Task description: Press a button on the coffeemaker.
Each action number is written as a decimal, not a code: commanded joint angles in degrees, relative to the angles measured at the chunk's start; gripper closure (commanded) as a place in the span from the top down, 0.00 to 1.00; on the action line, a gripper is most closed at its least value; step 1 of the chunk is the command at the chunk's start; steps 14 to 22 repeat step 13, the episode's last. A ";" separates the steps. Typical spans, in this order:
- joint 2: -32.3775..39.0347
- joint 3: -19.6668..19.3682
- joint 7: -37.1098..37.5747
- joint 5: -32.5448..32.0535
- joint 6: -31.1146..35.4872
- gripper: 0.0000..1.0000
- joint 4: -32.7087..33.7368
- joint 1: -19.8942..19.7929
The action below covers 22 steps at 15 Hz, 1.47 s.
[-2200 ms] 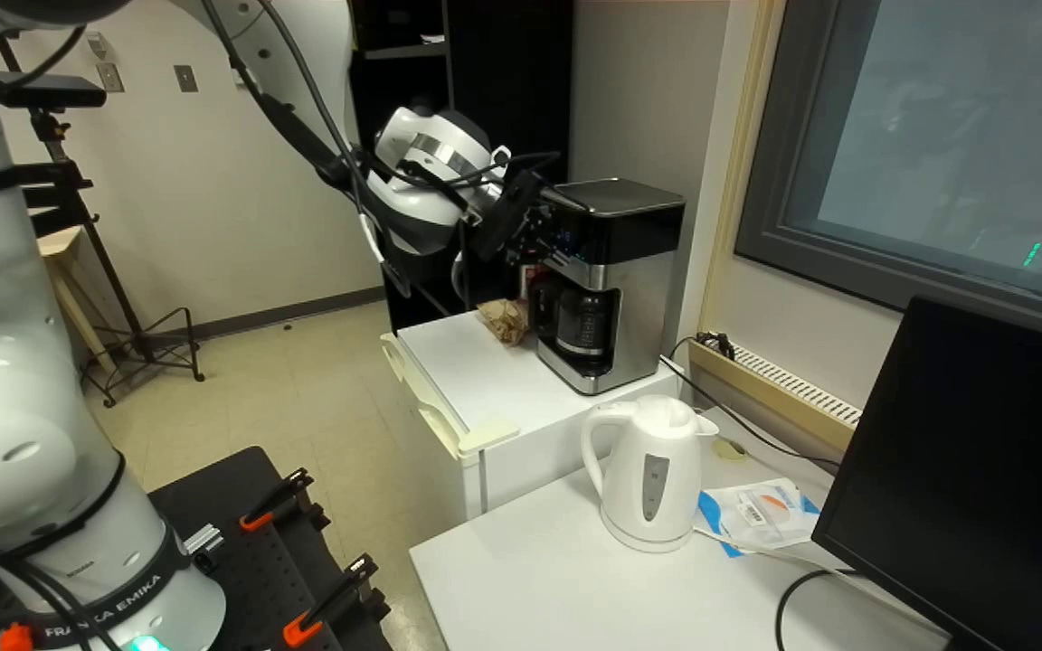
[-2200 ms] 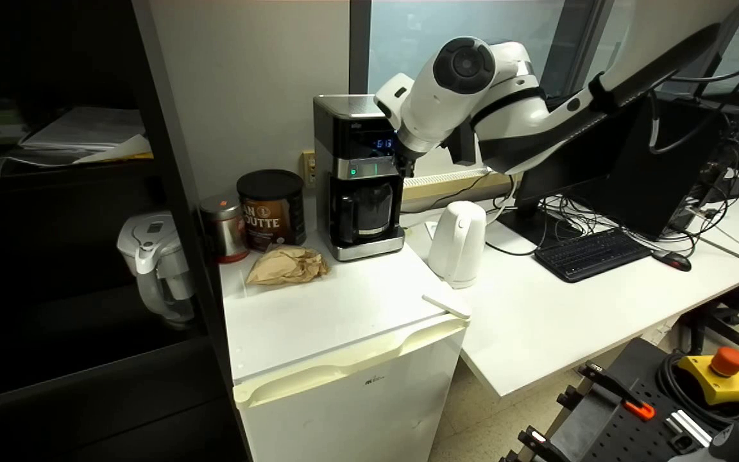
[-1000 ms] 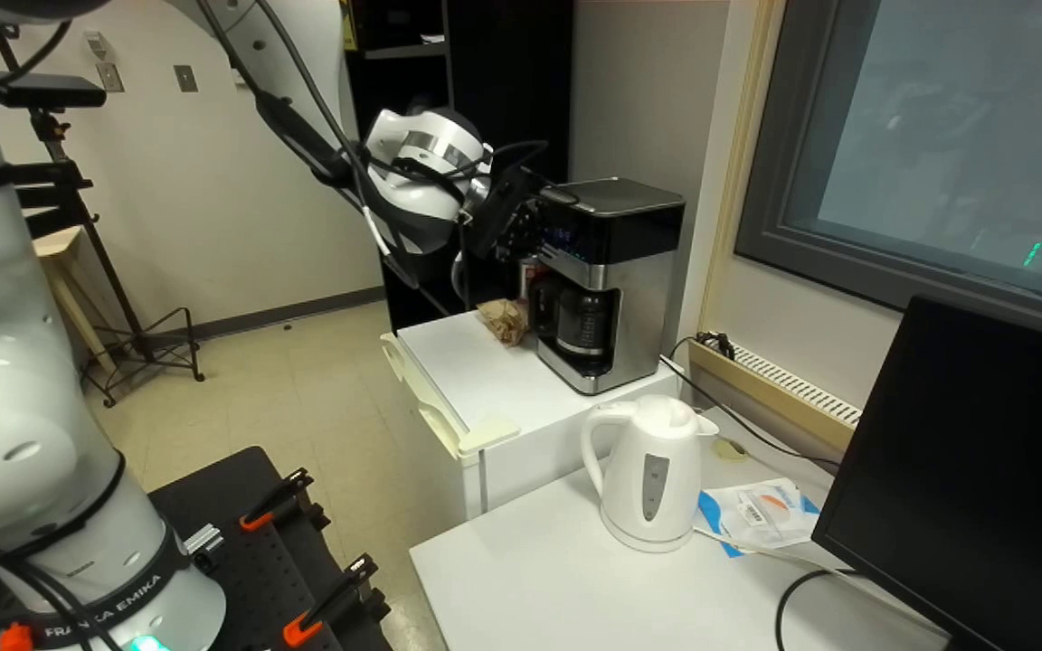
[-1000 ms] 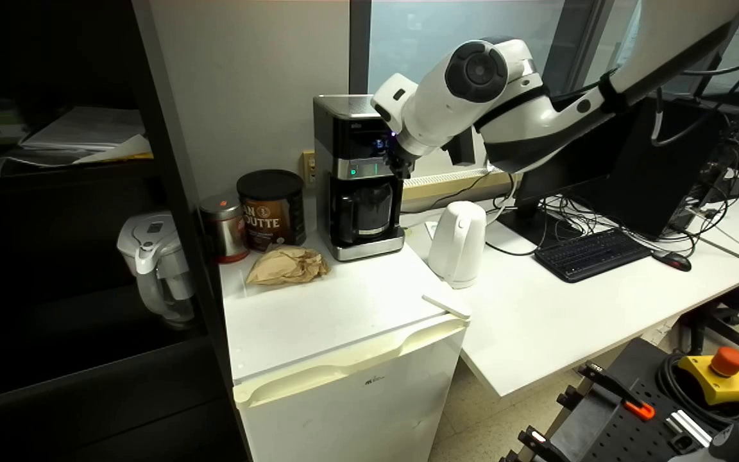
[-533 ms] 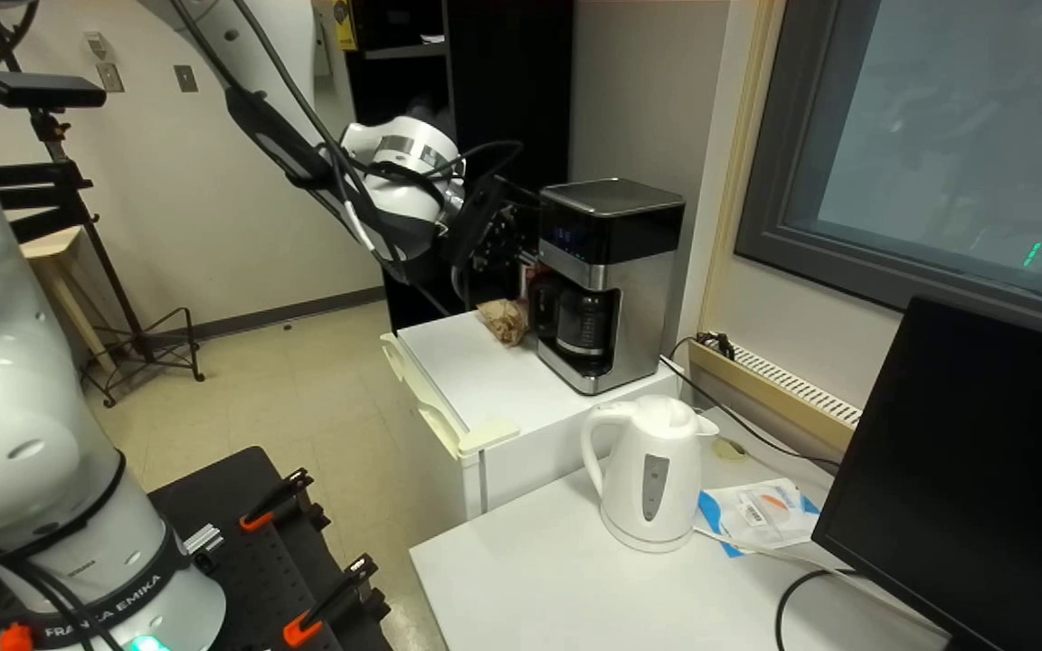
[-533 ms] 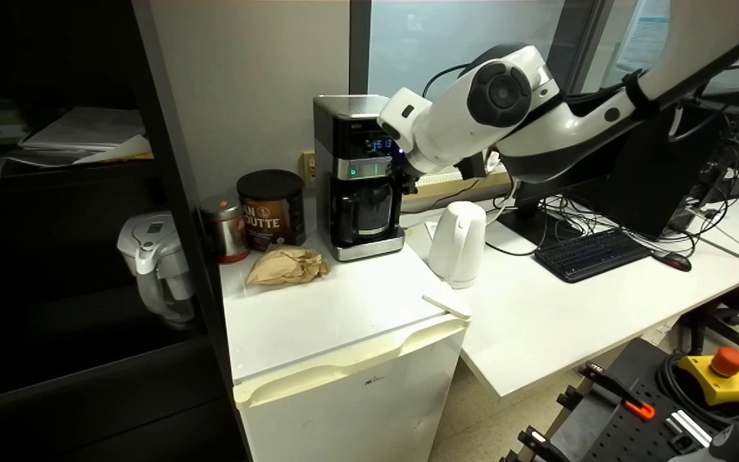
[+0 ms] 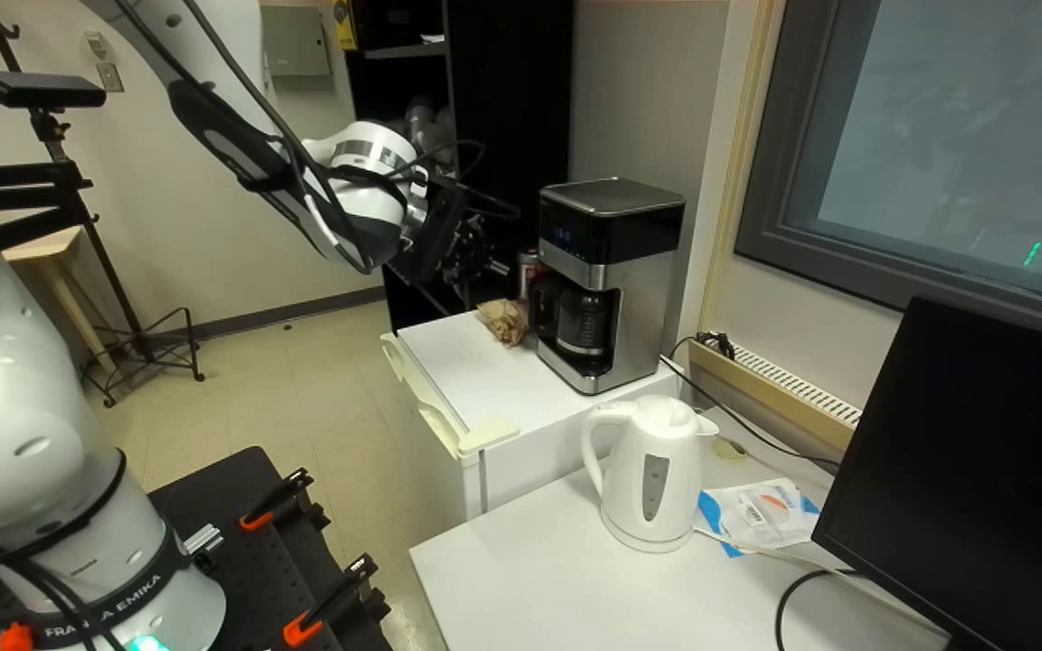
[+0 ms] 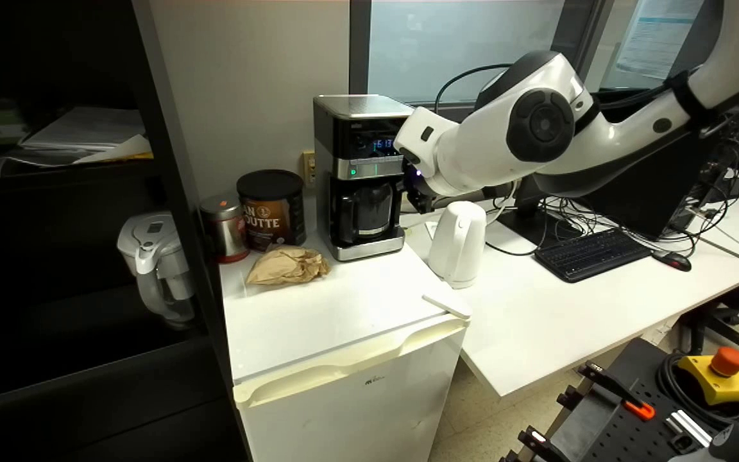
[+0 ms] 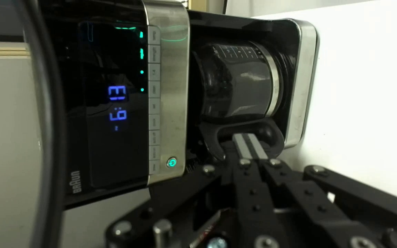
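Jaws closed and empty, left of the Braun drip coffeemaker (image 7: 619, 278) in an exterior view, power button (image 9: 172, 162) lit; press probably done, next calls for backing clear.

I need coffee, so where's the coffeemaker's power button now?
In an exterior view, the power button glows green on the coffeemaker, at the left end of its silver band, above the carafe handle. In the wrist view, it lies left of the pincer.
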 commanded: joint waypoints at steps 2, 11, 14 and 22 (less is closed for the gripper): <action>-4.36 1.48 2.81 -2.65 -4.82 0.00 -4.84 1.06; -6.60 -0.29 2.89 -2.38 -8.63 0.00 -7.44 4.66; -6.80 -0.60 2.85 -2.39 -8.95 0.00 -7.64 5.24; -6.80 -0.60 2.85 -2.39 -8.95 0.00 -7.64 5.24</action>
